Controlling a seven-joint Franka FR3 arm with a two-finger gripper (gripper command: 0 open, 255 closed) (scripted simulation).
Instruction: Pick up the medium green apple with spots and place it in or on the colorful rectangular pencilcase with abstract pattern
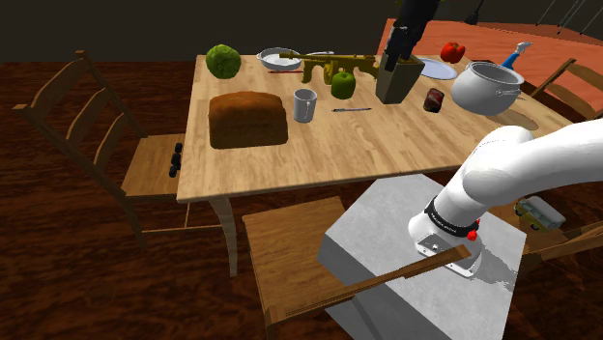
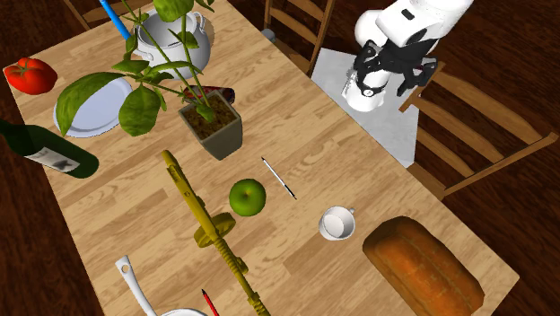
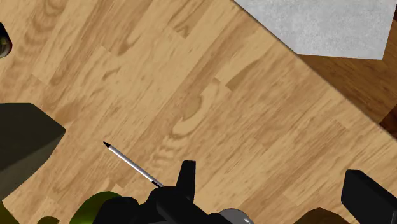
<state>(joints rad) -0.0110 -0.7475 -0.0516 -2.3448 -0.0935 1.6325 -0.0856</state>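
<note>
With the black pincer released, the round green apple, lying on the wooden counter between a slim grey pen and an olive toy gun, may roll if nudged off-centre.

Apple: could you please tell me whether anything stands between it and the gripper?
Only a thin pen lies flat on the table between the open gripper and the apple; the potted plant stands to one side.

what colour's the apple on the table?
Green. The apple shows best in the second exterior view.
</note>
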